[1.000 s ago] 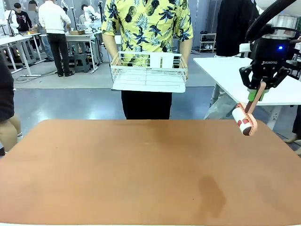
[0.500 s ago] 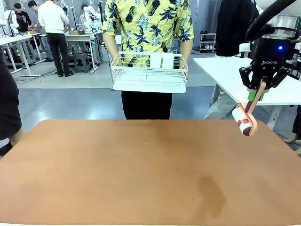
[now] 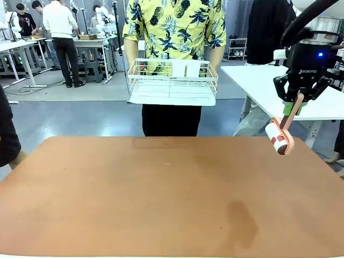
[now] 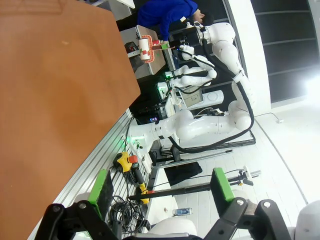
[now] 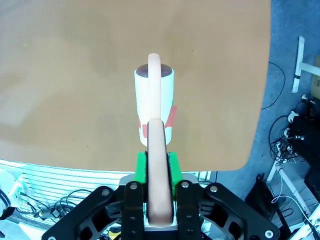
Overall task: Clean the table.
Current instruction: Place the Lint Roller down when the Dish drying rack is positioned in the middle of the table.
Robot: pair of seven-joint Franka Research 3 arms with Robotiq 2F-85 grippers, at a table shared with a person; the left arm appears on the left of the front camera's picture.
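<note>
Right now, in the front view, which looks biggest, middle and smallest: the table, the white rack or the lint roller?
1. The table, by far the widest.
2. The white rack the person holds, though it is farther away.
3. The lint roller in the right tool.

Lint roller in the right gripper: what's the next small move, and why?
Probably lower the right gripper until the lint roller touches the table. The gripper is shut on the roller's handle, and the roller hangs over the table's near right corner, apparently not touching it. The person holds the dish rack clear of the top, so nothing lies in the way.
</note>
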